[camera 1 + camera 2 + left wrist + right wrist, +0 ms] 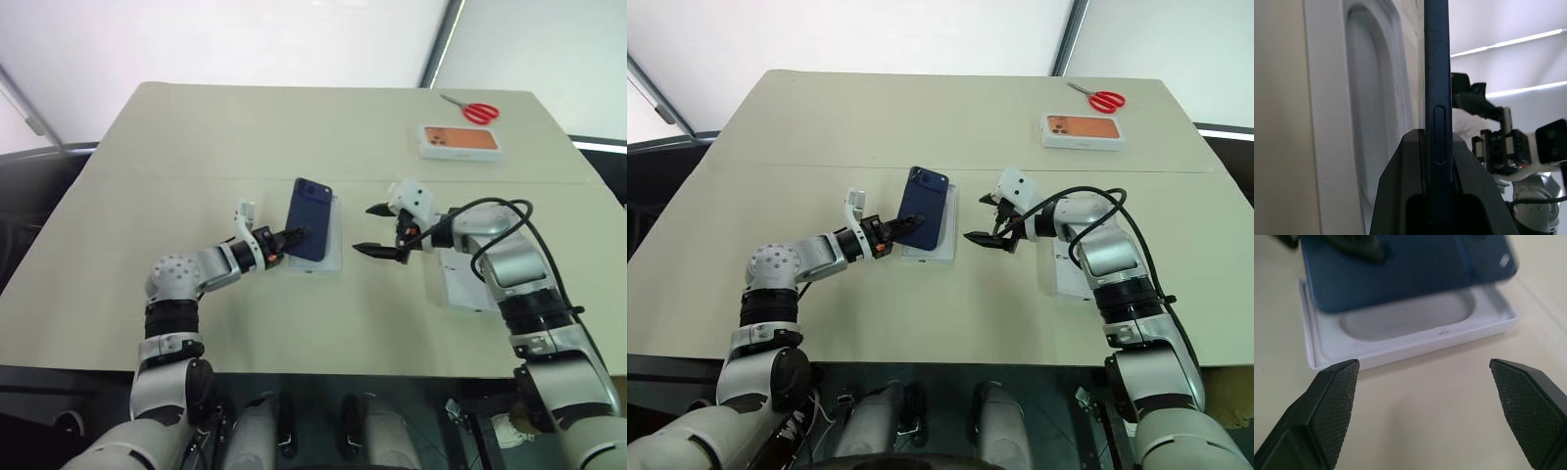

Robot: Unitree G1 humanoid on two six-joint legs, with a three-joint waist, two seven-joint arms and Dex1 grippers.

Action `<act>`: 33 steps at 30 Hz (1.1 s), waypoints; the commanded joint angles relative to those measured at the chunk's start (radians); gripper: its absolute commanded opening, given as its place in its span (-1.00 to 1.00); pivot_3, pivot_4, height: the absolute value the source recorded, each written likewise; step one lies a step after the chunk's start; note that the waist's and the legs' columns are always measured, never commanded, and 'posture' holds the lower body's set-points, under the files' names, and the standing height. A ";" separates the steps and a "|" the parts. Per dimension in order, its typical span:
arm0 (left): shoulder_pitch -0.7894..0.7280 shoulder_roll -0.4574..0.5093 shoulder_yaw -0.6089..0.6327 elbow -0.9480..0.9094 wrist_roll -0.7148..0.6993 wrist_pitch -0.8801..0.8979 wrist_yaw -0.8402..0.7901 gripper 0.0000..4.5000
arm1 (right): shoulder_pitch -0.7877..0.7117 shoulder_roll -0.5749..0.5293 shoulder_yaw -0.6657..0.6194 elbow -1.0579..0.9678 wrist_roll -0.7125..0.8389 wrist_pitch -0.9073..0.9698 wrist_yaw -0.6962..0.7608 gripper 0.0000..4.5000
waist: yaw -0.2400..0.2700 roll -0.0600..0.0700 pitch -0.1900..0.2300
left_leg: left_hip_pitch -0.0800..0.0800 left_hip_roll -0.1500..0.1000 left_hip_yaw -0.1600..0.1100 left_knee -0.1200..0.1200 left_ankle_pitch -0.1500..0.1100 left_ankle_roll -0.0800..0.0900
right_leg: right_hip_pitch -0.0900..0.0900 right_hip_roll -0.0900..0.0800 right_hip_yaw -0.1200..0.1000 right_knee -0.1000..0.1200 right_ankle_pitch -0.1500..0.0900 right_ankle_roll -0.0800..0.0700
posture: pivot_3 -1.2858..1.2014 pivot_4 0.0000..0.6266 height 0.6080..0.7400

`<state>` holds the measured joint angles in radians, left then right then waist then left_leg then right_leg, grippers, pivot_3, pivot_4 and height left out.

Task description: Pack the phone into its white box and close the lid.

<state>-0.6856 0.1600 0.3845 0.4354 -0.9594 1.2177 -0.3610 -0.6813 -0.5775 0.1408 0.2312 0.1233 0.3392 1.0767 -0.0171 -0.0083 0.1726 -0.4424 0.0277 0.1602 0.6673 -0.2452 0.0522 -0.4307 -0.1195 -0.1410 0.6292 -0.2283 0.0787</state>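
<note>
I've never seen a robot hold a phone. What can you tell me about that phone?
The phone is slim, dark navy, with rounded corners and a side button. It is tilted up on one long edge over a white tray with an oval recess. The left gripper is shut on its lower end; the open right gripper is apart from it.

The phone (311,219) tilts over the white box (331,257), blocking it from the left. Bare counter (245,137) lies open between box and right pincer (371,229).
</note>
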 commanded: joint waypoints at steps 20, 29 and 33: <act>-0.051 0.004 -0.001 -0.138 -0.007 0.018 0.037 0.97 | -0.061 0.014 0.015 0.095 -0.045 -0.098 -0.040 1.00 | 0.002 0.000 0.000 | 0.001 0.000 0.000 0.000 0.001 -0.001 | 0.001 0.001 0.000 0.001 0.000 0.000 | 0.03 -0.52 0.96; -0.056 0.032 0.005 -0.203 -0.020 0.048 0.046 0.97 | -0.074 0.035 0.029 0.127 -0.056 -0.121 -0.060 1.00 | 0.004 0.000 0.001 | 0.001 0.000 0.000 0.000 0.001 -0.001 | 0.001 0.001 0.000 0.001 0.000 0.000 | 0.03 -0.52 0.96; -0.060 0.076 0.012 -0.233 -0.025 0.064 0.040 0.97 | -0.072 0.043 0.028 0.121 -0.056 -0.113 -0.060 1.00 | 0.002 0.001 0.001 | 0.001 0.000 0.000 0.000 0.001 -0.001 | 0.001 0.001 0.000 0.001 0.000 0.000 | 0.03 -0.52 0.96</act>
<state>-0.7185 0.2218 0.3787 0.2480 -0.9582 1.2783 -0.3081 -0.7259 -0.5349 0.1817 0.3644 0.0615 0.2356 1.0206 -0.0151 -0.0078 0.1734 -0.4416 0.0276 0.1599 0.6676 -0.2444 0.0515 -0.4297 -0.1184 -0.1411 0.6300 -0.2283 0.0786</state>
